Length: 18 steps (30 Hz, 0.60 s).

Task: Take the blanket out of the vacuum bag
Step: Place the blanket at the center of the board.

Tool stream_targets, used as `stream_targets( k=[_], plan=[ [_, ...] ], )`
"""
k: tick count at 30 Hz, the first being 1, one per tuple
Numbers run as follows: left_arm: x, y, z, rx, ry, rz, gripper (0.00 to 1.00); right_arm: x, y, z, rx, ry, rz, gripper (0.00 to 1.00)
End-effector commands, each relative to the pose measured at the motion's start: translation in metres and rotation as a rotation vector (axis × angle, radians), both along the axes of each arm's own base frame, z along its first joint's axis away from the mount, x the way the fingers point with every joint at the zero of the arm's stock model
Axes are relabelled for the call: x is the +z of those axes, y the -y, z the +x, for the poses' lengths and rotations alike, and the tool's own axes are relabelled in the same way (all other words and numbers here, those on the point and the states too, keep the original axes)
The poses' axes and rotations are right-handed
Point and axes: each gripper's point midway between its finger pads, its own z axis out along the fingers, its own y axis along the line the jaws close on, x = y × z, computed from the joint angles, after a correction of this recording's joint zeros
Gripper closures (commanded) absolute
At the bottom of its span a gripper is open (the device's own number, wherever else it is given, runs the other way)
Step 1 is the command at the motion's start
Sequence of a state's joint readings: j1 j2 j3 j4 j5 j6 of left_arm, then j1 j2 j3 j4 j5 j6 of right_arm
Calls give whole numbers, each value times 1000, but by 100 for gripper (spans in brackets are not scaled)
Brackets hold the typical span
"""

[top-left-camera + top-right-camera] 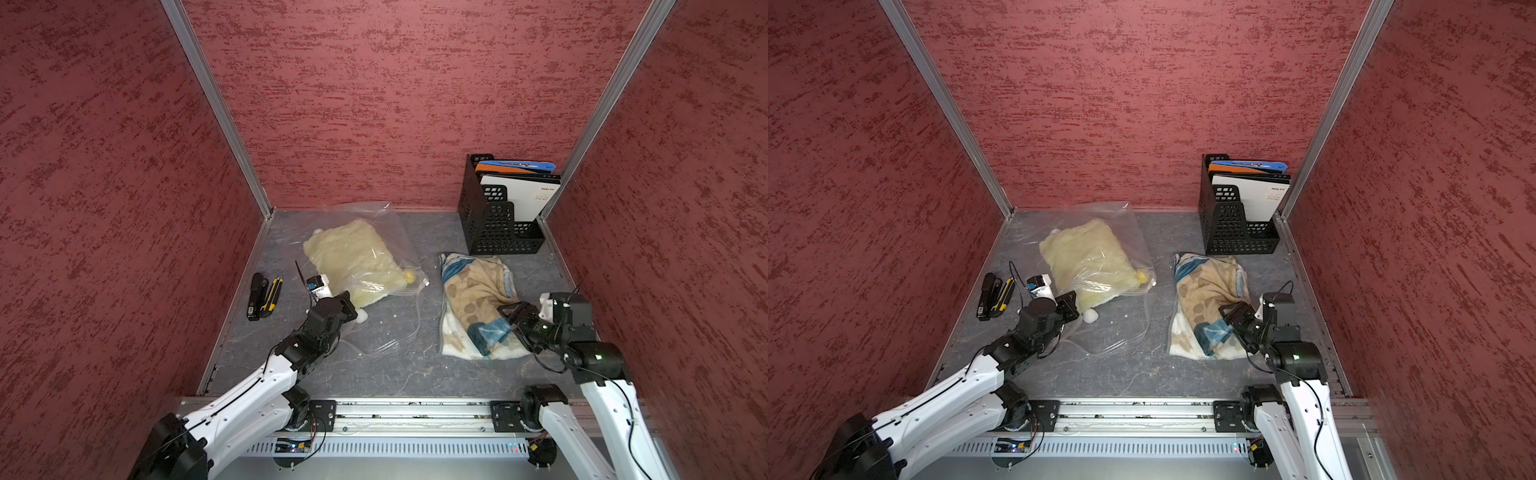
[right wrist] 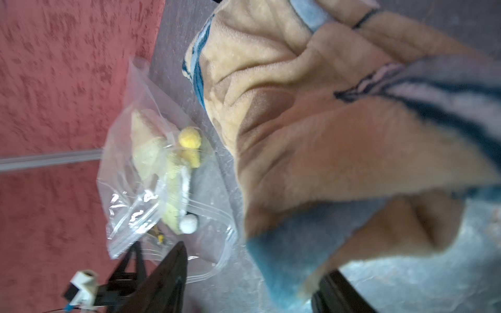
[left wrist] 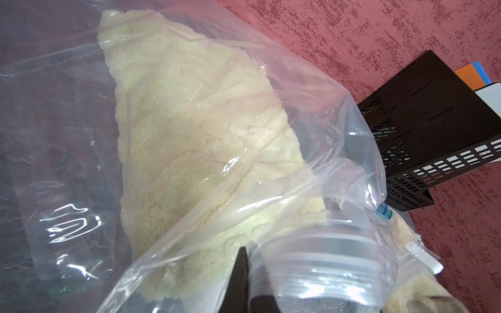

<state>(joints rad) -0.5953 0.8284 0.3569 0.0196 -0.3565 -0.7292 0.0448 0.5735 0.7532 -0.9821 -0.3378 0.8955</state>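
Nearest, on the right: right gripper [image 1: 508,319], jaws wide apart, low over the near blue corner of a tan patterned blanket [image 1: 469,291]. About level, on the left: left gripper [image 1: 349,306], jaws pinched together on the zip-seal mouth of the vacuum bag [image 1: 397,245]. Farther back, inside that bag, left of centre on the grey table [image 1: 374,374]: pale yellow blanket [image 1: 353,253]. Far right corner: black file rack [image 1: 494,232].

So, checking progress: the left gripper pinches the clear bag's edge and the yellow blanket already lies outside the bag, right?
Not quite. The left gripper does pinch the vacuum bag at its edge, but the yellow blanket lies inside it, under the plastic, as the left wrist view shows.
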Motion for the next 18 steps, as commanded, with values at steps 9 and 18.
stream_targets(
  k=[9, 18],
  plan=[
    [17, 5, 6, -7, 32, -8, 100, 27, -17, -8, 164, 72, -51, 67],
    [10, -1, 0, 12, 15, -7, 100, -40, -68, 21, 508, -118, -739, 77]
  ],
)
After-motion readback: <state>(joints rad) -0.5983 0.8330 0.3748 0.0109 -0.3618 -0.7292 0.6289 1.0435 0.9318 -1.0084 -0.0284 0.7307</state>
